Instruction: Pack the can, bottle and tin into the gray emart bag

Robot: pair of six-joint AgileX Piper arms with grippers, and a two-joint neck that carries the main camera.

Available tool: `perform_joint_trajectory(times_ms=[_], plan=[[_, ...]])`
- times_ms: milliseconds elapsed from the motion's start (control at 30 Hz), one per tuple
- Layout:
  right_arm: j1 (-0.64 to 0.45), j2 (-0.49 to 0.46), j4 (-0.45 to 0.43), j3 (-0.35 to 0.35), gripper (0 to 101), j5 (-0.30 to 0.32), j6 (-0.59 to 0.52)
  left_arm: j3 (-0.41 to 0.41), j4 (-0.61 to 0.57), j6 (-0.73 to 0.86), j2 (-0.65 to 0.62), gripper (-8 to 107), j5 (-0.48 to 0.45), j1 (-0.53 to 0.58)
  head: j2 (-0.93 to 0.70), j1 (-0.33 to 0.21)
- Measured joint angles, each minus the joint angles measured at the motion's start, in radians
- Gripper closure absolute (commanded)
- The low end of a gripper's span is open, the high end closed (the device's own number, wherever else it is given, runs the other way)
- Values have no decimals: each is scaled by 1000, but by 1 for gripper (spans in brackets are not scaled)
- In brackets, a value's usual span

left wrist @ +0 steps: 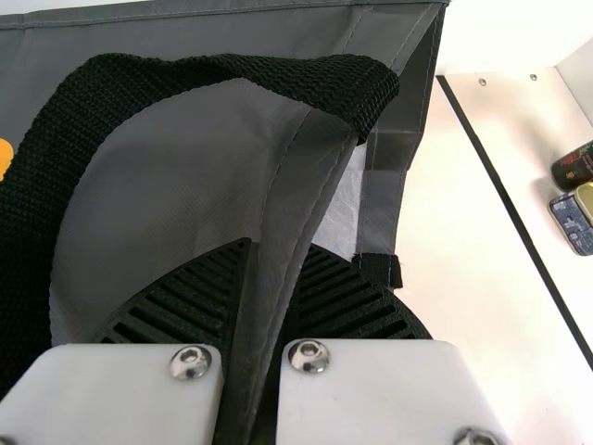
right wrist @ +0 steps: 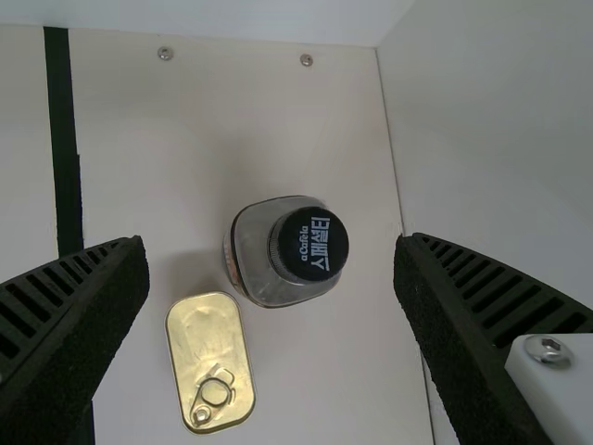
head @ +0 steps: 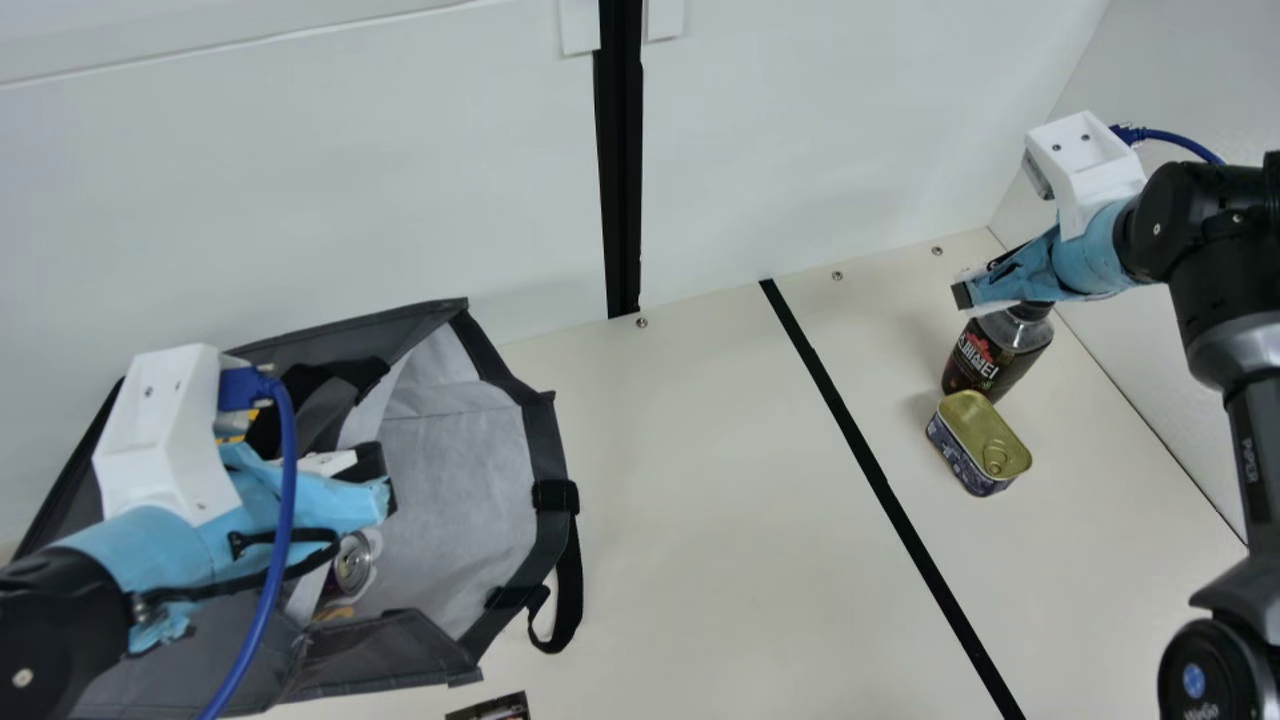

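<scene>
Gray emart bag point(head: 460, 480) clamped in left gripper point(left wrist: 281, 244), likely to hold it open; can point(head: 352, 563) tucked inside. Well right of the bag: tin point(head: 978, 442), and bottle point(head: 992, 358) overhung by right gripper point(right wrist: 271, 243), spread presumably for grasping.

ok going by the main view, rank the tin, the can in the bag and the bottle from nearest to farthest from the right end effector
1. Bottle: right side, just below the right end effector.
2. Tin: right side, beside the bottle.
3. Can: left side, inside the gray bag.
</scene>
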State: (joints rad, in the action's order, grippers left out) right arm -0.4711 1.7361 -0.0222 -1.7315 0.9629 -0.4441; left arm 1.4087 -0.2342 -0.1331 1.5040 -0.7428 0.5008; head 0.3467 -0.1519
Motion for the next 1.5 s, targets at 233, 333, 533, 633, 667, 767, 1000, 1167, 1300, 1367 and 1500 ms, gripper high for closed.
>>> perform_joint_trajectory(times_ms=[233,333,533,633,667,767,1000,1167,1300,1367,1500], plan=[[-31,64,47,-68,10,46,-13,0,0,0,0,89,0,0,0,0],[-40,87,62,-93,10,66,-16,0,0,0,0,89,0,0,2,0],[-54,126,72,-132,10,89,-20,0,0,0,0,89,0,0,2,0],[-60,138,75,-144,10,96,-23,0,0,0,0,89,0,0,2,0],[-61,144,77,-147,10,99,-24,0,0,0,0,89,0,0,0,0],[-68,152,85,-151,10,103,-28,0,0,0,0,89,0,0,2,0],[-83,160,88,-147,10,110,-37,0,0,0,0,89,0,0,0,0],[-96,168,92,-140,10,110,-45,0,0,0,0,89,0,0,0,0],[-102,176,101,-139,10,110,-47,0,0,0,0,89,0,0,0,0],[-105,180,103,-139,10,110,-51,0,0,0,0,89,0,0,2,0],[-106,188,111,-139,10,110,-51,0,0,0,0,89,0,0,0,0]])
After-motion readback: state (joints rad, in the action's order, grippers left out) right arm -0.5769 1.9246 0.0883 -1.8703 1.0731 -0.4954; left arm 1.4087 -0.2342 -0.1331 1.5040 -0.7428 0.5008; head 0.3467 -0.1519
